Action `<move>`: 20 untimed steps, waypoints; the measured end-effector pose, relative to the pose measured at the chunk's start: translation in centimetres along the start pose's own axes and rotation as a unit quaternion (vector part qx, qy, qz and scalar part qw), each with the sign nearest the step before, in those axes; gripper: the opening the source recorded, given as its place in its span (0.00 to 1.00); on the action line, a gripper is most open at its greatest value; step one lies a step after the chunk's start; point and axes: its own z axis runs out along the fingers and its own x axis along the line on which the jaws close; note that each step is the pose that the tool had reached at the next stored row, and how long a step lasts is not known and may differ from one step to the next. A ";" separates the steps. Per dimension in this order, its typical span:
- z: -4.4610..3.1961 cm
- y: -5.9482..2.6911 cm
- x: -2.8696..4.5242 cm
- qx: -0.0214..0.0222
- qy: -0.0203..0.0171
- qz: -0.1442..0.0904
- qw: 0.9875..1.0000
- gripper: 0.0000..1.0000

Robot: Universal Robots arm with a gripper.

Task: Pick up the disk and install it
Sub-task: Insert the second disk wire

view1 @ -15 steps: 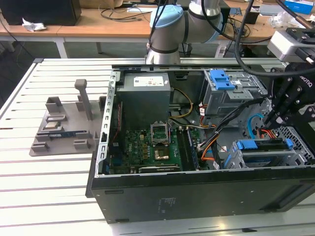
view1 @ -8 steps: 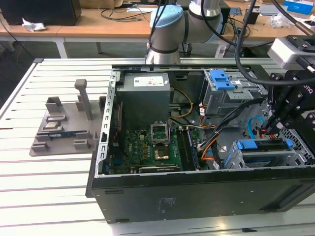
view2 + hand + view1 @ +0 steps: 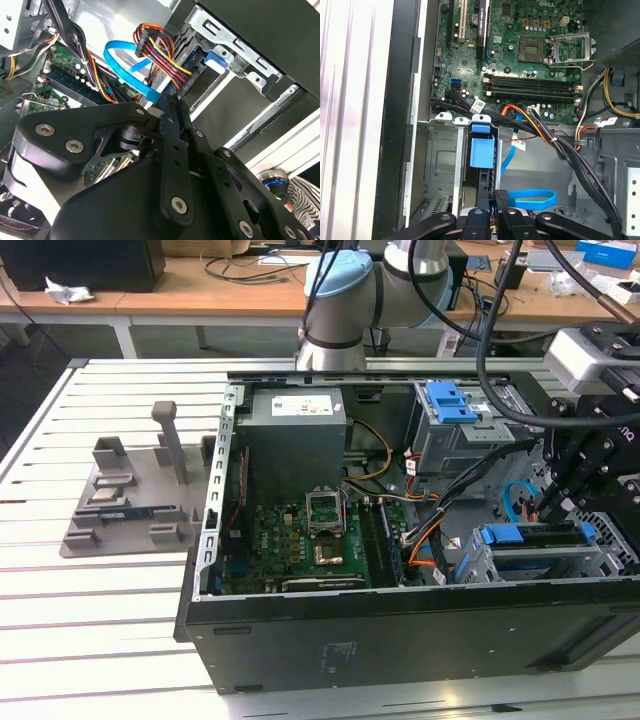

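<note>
Looking across the exterior view first: an open computer case (image 3: pixel 400 640) lies on the slatted table (image 3: pixel 100 620), motherboard (image 3: pixel 300 530) facing up. The arm reaches in from the exterior view's right, with the gripper (image 3: pixel 545 505) low inside the case. The disk (image 3: pixel 540 562) sits just beneath it in the drive cage (image 3: pixel 470 570) at the near right corner, blue rails on top.

On to the second wrist view: the gripper (image 3: pixel 172 100) shows its two black fingers (image 3: pixel 169 125) lying close together with nothing seen between them, tips beside a flat blue cable (image 3: pixel 125 65).

Now the first wrist view: the gripper (image 3: pixel 492 192) hangs over the cage (image 3: pixel 440 165), and the disk's blue rail end (image 3: pixel 482 152) stands in its slot just ahead of the tips.
</note>
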 end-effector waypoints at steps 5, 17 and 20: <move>0.79 -0.05 0.13 0.000 0.001 0.000 1.000 0.16; 1.44 -0.09 0.29 0.000 0.001 0.000 1.000 0.17; 1.35 -0.08 0.29 0.000 0.001 0.000 1.000 0.24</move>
